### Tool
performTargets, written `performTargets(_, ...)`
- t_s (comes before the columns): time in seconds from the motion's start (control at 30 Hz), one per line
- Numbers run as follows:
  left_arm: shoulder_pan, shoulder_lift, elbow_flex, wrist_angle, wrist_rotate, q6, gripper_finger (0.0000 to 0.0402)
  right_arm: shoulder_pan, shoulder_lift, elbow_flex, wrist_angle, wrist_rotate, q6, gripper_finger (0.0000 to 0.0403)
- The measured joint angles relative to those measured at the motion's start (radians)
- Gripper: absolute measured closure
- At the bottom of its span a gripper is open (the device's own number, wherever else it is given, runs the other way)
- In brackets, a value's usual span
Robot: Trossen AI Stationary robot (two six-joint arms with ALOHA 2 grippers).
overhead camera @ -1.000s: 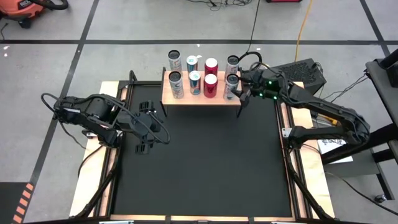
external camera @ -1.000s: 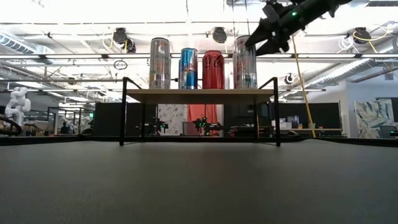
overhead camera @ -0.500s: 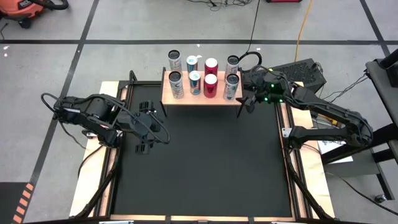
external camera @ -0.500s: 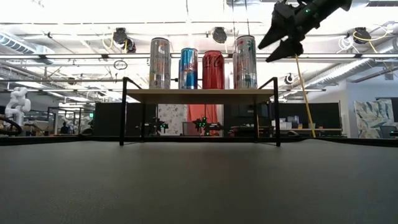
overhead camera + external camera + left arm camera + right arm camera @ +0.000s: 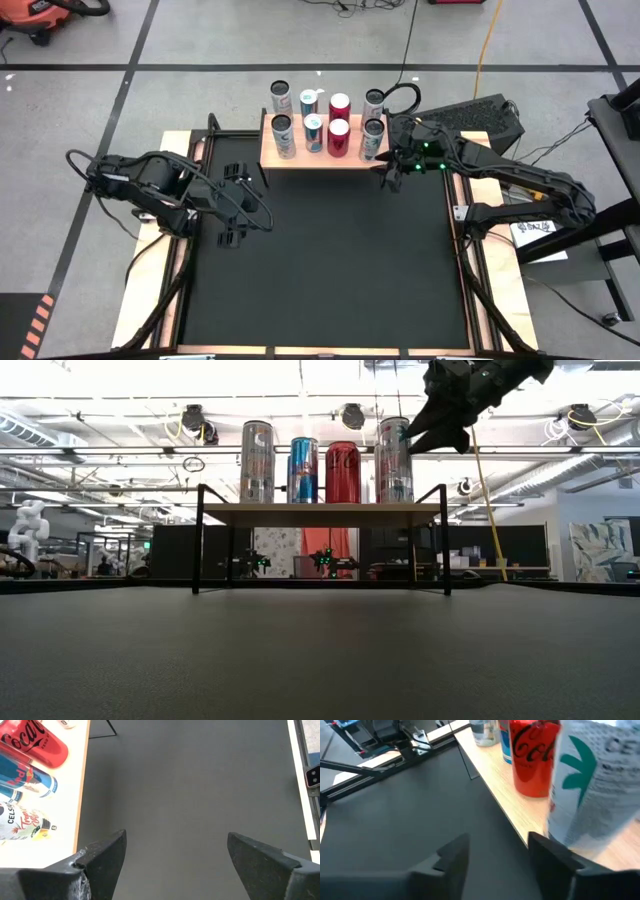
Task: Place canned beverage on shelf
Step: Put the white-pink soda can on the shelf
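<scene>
Fingers of the right gripper (image 5: pixel 386 177) hold nothing, a gap between them, just off the shelf (image 5: pixel 325 156) corner. Eight cans (image 5: pixel 325 463) stand upright on it. Grasping looks near; next is closing on the white can without brushing the others. Left gripper (image 5: pixel 232 197) waits spread over the desk (image 5: pixel 330 270).

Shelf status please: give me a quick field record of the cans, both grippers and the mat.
shelf: light-wood board on black legs, at the mat's far edge
cans on shelf: eight, in two rows of four, upright; silver, blue, red, white Celsius
right gripper: off the shelf's right end, beside the white can, holding nothing
left gripper: open, empty, over the mat's left side
mat: black
</scene>
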Motion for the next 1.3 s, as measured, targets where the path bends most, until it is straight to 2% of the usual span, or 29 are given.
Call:
performTargets(0.3, 0.0, 0.0, 0.0, 0.0, 0.0, 0.0, 0.0058, 0.014, 0.01, 0.0, 0.082, 0.032, -0.003, 0.0327)
performTargets(0.57, 0.0, 0.0, 0.0, 0.0, 0.0, 0.0, 0.0058, 0.011, 0.052, 0.0, 0.119, 0.035, -0.003, 0.0387)
performTargets(0.77, 0.0, 0.0, 0.0, 0.0, 0.0, 0.0, 0.0058, 0.01, 0.087, 0.0, 0.177, 0.037, -0.003, 0.0401)
performTargets(0.97, 0.0, 0.0, 0.0, 0.0, 0.0, 0.0, 0.0058, 0.01, 0.092, 0.0, 0.155, 0.139, -0.004, 0.0402)
performTargets(1.3, 0.0, 0.0, 0.0, 0.0, 0.0, 0.0, 0.0058, 0.01, 0.092, 0.0, 0.135, 0.137, -0.004, 0.0403)
